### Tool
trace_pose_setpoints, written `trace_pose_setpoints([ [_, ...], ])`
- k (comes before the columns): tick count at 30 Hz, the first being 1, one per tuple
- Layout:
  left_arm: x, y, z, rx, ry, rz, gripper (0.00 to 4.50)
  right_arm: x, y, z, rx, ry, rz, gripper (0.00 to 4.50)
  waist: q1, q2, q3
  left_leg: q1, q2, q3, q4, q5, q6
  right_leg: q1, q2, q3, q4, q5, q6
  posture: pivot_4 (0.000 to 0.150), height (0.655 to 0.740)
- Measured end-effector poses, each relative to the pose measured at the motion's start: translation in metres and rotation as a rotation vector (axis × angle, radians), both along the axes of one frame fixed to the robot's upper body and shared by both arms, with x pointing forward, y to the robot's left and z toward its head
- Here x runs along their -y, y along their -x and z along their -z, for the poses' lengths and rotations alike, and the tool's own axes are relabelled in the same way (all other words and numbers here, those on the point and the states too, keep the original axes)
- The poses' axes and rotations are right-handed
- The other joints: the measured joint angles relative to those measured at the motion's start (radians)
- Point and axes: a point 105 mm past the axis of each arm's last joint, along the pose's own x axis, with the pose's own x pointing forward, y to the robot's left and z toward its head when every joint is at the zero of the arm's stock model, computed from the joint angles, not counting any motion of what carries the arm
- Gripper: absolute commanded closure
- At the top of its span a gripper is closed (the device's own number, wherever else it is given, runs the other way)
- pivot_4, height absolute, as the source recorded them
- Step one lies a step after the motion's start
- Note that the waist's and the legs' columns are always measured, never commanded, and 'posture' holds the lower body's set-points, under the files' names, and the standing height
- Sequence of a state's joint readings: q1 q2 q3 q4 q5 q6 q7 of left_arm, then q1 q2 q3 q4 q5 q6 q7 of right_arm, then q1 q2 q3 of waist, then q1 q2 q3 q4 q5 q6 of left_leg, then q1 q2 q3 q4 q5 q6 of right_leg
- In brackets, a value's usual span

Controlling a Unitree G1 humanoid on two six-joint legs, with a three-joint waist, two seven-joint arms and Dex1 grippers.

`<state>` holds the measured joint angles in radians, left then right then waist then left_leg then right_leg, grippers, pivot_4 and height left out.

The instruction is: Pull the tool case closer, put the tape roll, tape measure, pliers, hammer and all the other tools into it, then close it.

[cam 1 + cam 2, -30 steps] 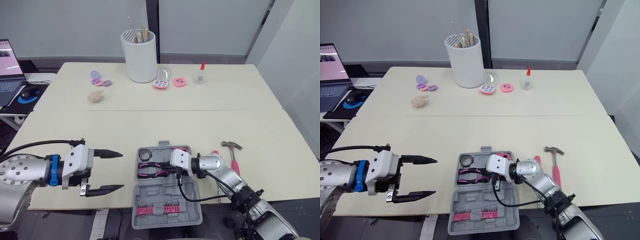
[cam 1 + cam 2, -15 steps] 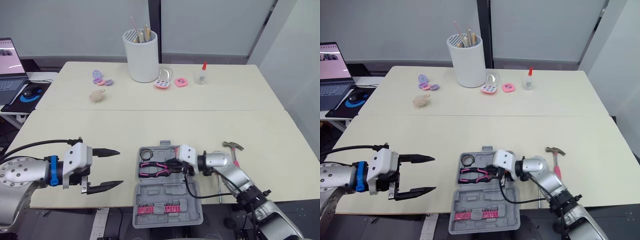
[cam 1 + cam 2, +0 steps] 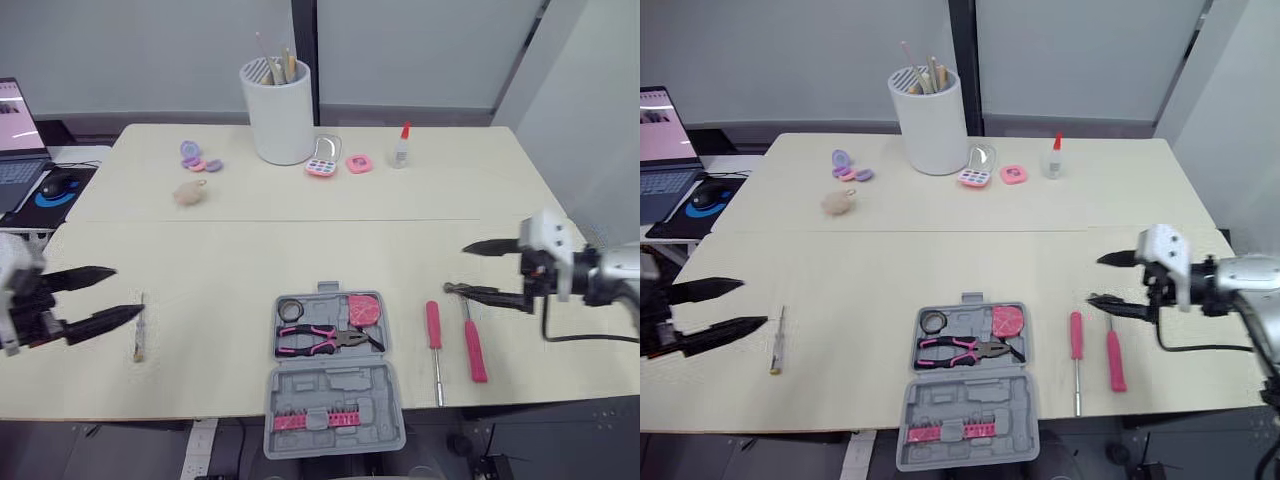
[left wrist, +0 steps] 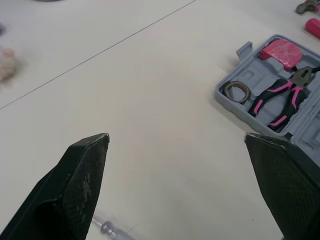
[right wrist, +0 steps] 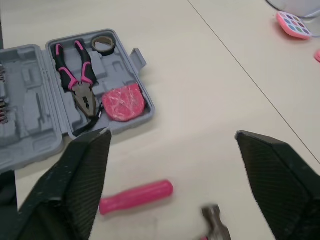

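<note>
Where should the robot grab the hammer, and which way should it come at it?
Probably the pink handle of the hammer, near its middle, coming straight down from above. It lies flat, so only its sides can be pinched. The screwdriver lies alongside with a gap, leaving room for a finger. The open right gripper is closest.

Pliers (image 3: pixel 325 340) in tool case (image 3: pixel 335 388), hammer (image 3: pixel 474 350) to its right, screwdriver (image 3: pixel 139 341) far left
</note>
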<state>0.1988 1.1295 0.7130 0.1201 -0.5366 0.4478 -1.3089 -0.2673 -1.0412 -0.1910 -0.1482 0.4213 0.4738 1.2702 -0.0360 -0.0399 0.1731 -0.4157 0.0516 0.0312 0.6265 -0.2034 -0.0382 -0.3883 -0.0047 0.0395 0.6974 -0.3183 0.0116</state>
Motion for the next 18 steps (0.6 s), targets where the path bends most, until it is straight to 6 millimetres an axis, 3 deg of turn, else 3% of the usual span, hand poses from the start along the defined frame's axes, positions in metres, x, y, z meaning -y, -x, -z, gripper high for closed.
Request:
trace_pose_setpoints([
  [4,-0.042,0.023,0.005,-0.056,-0.025,-0.130,0.00,0.043,0.014,0.004,-0.096,0.057,0.114,0.04,0.001,0.000,0.000,0.000,0.000,0.001,0.000,0.000,0.000,0.000,-0.001,0.000,0.000,-0.001,-0.001,0.150,0.7400],
  [8,-0.067,0.039,0.013,-0.088,-0.016,-0.214,0.00,0.056,0.016,0.007,-0.103,0.046,0.171,0.04,0.001,0.000,0.000,0.001,0.001,0.001,0.000,0.000,0.000,0.000,0.000,-0.001,0.000,-0.001,0.000,0.150,0.7400],
  [18,-0.075,0.038,0.012,-0.055,-0.023,-0.227,0.00,0.062,0.022,0.022,-0.148,0.071,0.202,0.04,0.004,0.000,0.000,0.000,0.002,0.002,0.000,0.000,0.000,0.000,-0.001,-0.001,0.000,-0.001,-0.001,0.150,0.7400],
])
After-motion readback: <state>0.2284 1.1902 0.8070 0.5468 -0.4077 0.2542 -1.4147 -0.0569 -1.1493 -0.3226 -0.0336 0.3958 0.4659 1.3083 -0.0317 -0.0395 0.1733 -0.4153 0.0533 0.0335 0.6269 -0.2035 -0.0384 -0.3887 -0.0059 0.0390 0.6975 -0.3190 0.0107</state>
